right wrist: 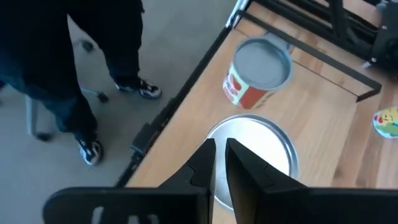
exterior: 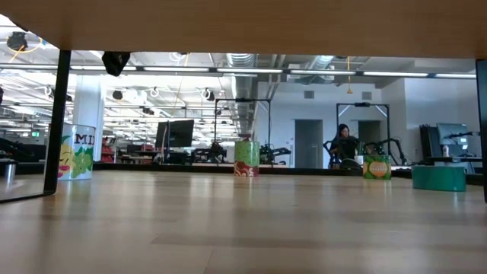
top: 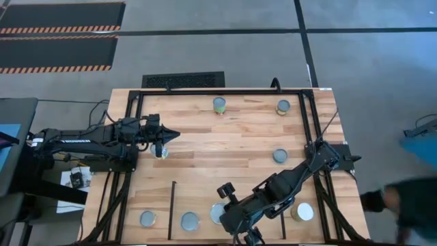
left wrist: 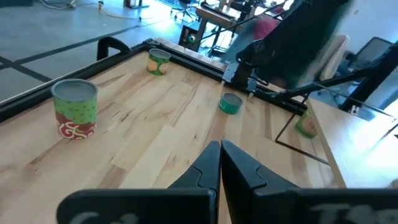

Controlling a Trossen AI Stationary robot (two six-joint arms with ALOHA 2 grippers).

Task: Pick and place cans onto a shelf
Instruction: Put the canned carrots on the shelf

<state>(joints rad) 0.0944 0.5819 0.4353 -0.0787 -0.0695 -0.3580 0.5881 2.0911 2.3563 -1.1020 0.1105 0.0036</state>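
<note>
My right gripper (top: 224, 207) (right wrist: 221, 149) reaches toward the table's near edge and is part open above a wide silver-topped can (top: 216, 213) (right wrist: 258, 158) in the shelf section (top: 201, 195). A red-labelled can (right wrist: 258, 68) (top: 189, 221) stands just beyond it. Another can (top: 147, 219) stands past the thin black bar (top: 172, 205), and a white-topped can (top: 302, 212) is near the arm. My left gripper (top: 176, 135) (left wrist: 220, 146) hovers shut at the table's left, beside a small can (top: 161, 152). More cans stand at the far side (top: 219, 104) (top: 283, 106) and mid-right (top: 280, 156). My right gripper hangs above the wide can's rim (right wrist: 219, 132), the two fingers (right wrist: 205, 158) close together. They slant down from above. The can's top faces up; whether its base is off the wood I cannot tell.
A black metal frame (top: 205, 92) runs round the table. A person stands off the near right corner (top: 403, 198), with legs and shoes on the floor beside the near edge (right wrist: 93, 74). Bare planks lie in the table's middle (top: 225, 147).
</note>
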